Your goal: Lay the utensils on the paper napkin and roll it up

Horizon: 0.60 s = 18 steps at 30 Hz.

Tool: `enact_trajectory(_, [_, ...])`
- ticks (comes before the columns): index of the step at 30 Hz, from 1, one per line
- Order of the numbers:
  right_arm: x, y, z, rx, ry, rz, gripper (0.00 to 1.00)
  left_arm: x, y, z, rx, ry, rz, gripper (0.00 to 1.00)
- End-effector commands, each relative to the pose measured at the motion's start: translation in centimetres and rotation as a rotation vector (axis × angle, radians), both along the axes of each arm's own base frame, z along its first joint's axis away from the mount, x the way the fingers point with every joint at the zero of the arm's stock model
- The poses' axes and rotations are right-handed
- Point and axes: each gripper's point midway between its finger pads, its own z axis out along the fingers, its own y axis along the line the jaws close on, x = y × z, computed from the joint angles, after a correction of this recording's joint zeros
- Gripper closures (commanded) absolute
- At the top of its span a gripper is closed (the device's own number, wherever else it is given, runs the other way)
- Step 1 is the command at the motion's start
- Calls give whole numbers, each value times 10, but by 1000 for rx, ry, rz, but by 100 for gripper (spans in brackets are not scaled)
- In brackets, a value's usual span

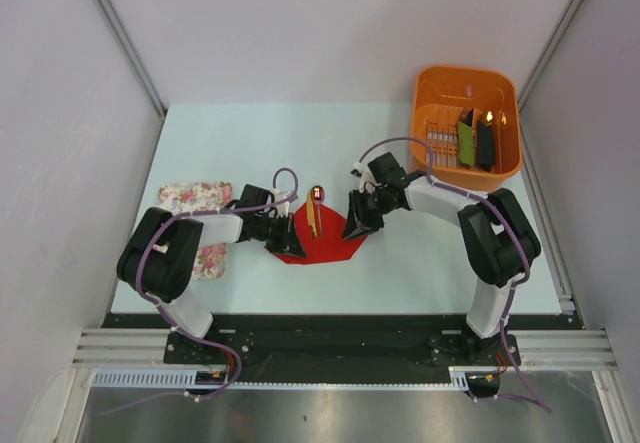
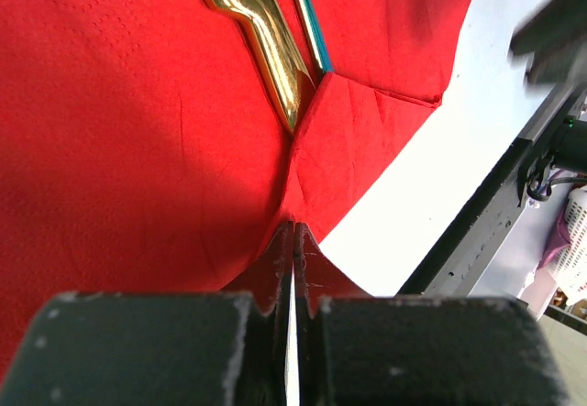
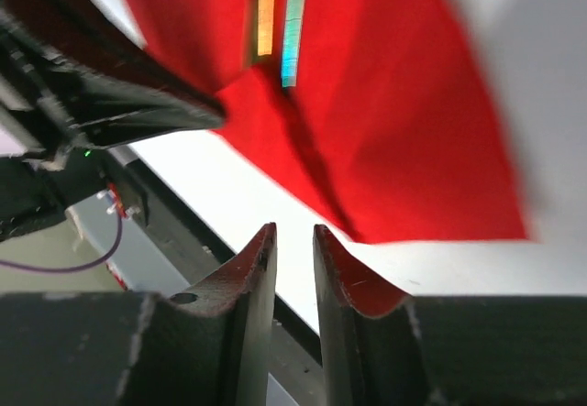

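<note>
The red paper napkin [image 1: 325, 245] lies at the table's front middle, its near corner folded up [image 2: 358, 140]. The utensils [image 1: 314, 218] lie on it, with the dark red spoon bowl [image 1: 317, 194] at the far end. A gold-orange handle [image 2: 261, 30] and a blue one [image 2: 308, 21] show in the left wrist view. They also show blurred in the right wrist view [image 3: 266, 12]. My left gripper [image 1: 287, 235] is shut, pinching the napkin's left edge [image 2: 293, 227]. My right gripper [image 1: 357, 226] hovers by the napkin's right edge [image 3: 394, 104], jaws slightly apart and empty [image 3: 292, 234].
An orange basket [image 1: 432, 88] at the back right holds a green and a black oblong item [image 1: 475, 141]. A white floral cloth [image 1: 195, 201] lies at the left under my left arm. The black front rail [image 2: 477, 232] runs in front of the napkin.
</note>
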Motion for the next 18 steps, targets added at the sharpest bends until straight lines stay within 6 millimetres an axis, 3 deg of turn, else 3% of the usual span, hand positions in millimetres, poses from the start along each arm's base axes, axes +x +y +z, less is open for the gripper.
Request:
enact_trajectory(1, [-3,43,22,100,-39,59,74,5,4,-6,25,-9,26,100])
enact_trajectory(10, [-8,55,-20,32,-23,84,77,4,1,3,-44,-25,38,100])
enact_trajectory(15, [-8,53,-44,-28,-13,92,79,8,-6,20,-159,-87,49,91])
enact_trajectory(18, [-8,50,-50,-55,-14,88,80,10,-9,38,-256,-131,51,81])
